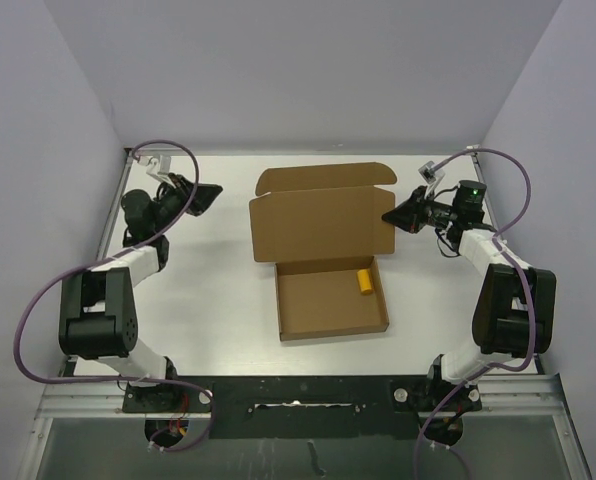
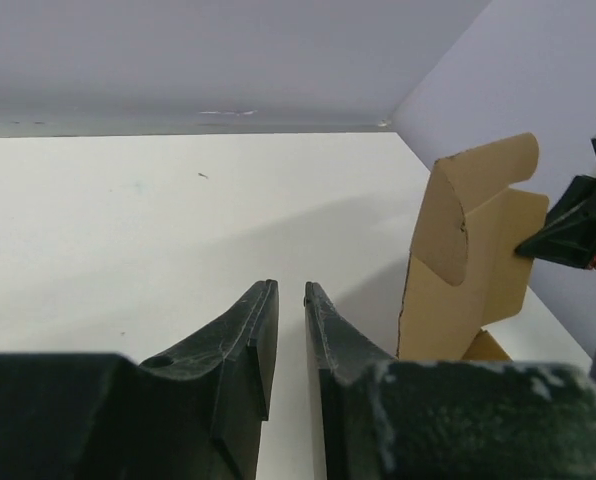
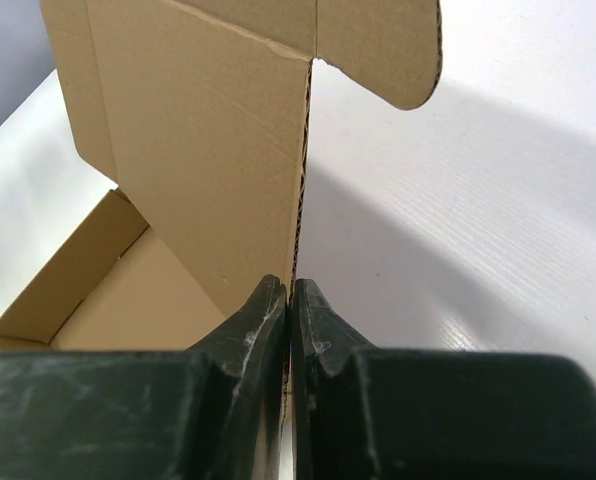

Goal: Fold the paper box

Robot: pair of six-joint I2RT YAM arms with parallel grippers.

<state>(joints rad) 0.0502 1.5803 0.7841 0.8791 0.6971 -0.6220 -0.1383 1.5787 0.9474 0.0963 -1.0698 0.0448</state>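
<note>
- The table (image 1: 208, 300) has bare room on its 9 o'clock side.
- The paper box (image 1: 323, 225) sits mid-table with its lid raised at 12 o'clock. Closing it seems to be the step now.
- The right gripper (image 1: 390, 216) pinches the lid's 3 o'clock edge. Next, tip the lid toward 6.
- The left gripper (image 1: 216, 192), at 9 o'clock, has its fingers a little apart and holds nothing.
- A yellow cylinder (image 1: 365, 281) lies inside.

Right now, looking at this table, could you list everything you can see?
paper box: one, brown, table centre, lid raised.
yellow cylinder: one, yellow, inside the box tray, right side.
table: one, white, under everything.
walls: three, pale lilac, around the table.
cables: two, purple, one looping off each arm.
left gripper: one, black, slightly open, holding nothing.
right gripper: one, black, shut on the box lid's edge.
</note>
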